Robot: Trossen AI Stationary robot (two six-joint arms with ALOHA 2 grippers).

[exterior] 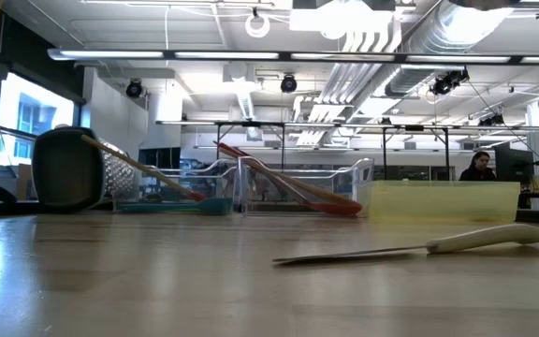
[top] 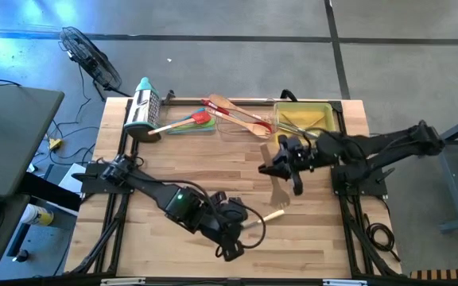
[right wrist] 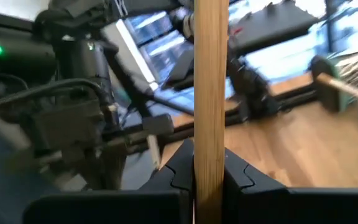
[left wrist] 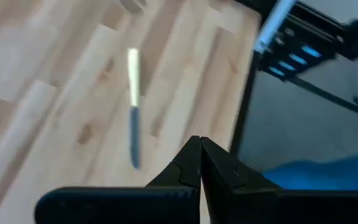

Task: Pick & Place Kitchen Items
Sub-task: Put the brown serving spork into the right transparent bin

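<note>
My right gripper point(top: 270, 167) hangs over the table's middle right, shut on a pale wooden utensil point(right wrist: 210, 74); its ends lie outside the right wrist view. My left gripper point(left wrist: 199, 148) is near the front edge point(top: 229, 238), shut with nothing in it. A small knife point(top: 267, 217) with a cream handle lies flat on the table just beyond it, also in the left wrist view point(left wrist: 133, 106) and low view point(exterior: 410, 248). Red, green and blue spatulas point(top: 191, 121) and wooden spoons point(top: 238, 116) rest in clear trays at the back. My right gripper pinches the wooden utensil's handle point(right wrist: 210, 134) between its two fingers. The fingers come at it about level, pointing toward the table's left, and lie across it. The handle stands upright in the hold. No part of it shows on the table in the low view.
A steel box grater point(top: 143, 107) lies at the back left beside the clear trays point(top: 227, 127). A yellow tray point(top: 328, 121) stands at the back right. Bare wood stretches across the table's middle point(top: 197, 171). A person point(exterior: 480, 167) sits far back in the room.
</note>
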